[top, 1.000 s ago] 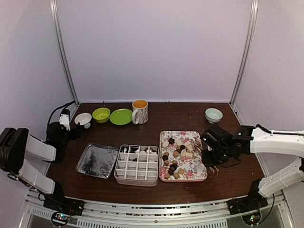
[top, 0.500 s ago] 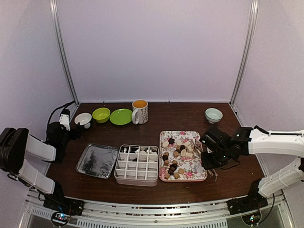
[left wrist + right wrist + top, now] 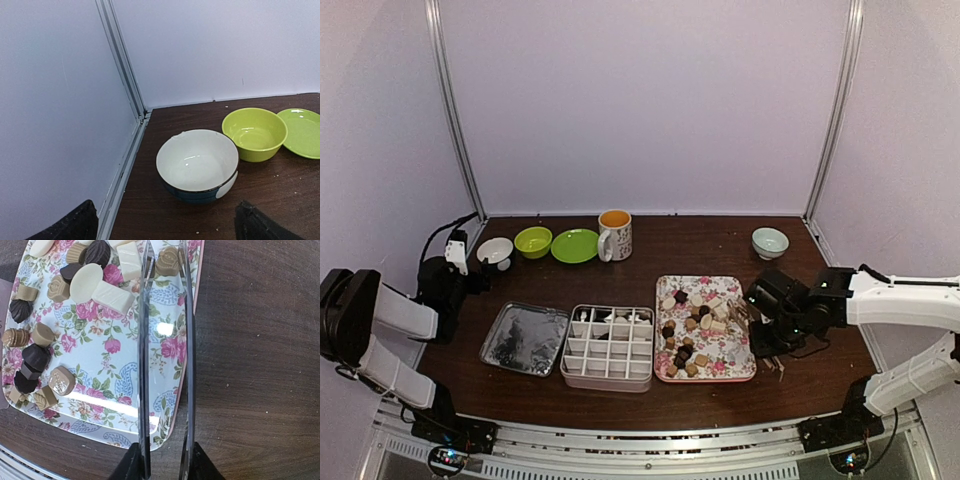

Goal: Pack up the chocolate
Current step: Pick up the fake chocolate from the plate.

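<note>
The chocolate [image 3: 695,325] lies as dark, tan and cream pieces on the pink floral tray [image 3: 740,372]. My right gripper [image 3: 761,333] hovers at the tray's right edge, shut on thin metal tongs [image 3: 738,312]. In the right wrist view the tongs [image 3: 145,365] run from my right gripper [image 3: 162,462] out over the tray [image 3: 100,365]. A tan chocolate [image 3: 167,262] sits between their two blades near the tips; whether they pinch it I cannot tell. My left gripper [image 3: 470,263] is far left, open. In its wrist view the left gripper [image 3: 165,222] is just short of a white bowl [image 3: 197,162].
A white divided box [image 3: 608,347] with a few pieces in its back cells stands left of the tray, its metal lid [image 3: 525,338] beside it. Along the back are a white bowl [image 3: 495,251], green bowl [image 3: 533,241], green plate [image 3: 575,245], mug [image 3: 615,234] and pale bowl [image 3: 769,241].
My right gripper with the tongs has shifted slightly beside the tray's right edge. The left arm has not moved.
</note>
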Robot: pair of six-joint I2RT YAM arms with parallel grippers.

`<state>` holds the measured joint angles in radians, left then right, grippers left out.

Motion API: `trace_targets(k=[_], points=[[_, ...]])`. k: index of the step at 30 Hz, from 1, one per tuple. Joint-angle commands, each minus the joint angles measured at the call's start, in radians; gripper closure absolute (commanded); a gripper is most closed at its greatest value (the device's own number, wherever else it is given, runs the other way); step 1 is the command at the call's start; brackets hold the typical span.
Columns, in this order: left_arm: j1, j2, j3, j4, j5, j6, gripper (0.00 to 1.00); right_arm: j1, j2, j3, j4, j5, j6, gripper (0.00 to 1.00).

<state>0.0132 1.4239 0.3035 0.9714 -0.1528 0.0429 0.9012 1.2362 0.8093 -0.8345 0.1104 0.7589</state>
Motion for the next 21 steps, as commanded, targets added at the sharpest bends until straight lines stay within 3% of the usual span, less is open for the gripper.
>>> trace_targets(k=[1,12,21], points=[[0.006,0.001,0.022,0.054,-0.001,-0.007,0.02,-0.004,0.000,0.010,-0.004,0.022,0.000,0.69],[0.006,0.001,0.022,0.052,-0.002,-0.006,0.02,-0.003,0.020,0.011,0.022,0.000,-0.006,0.66],[0.006,0.001,0.022,0.053,-0.001,-0.006,0.02,0.008,0.018,0.076,0.065,-0.055,-0.046,0.70]])
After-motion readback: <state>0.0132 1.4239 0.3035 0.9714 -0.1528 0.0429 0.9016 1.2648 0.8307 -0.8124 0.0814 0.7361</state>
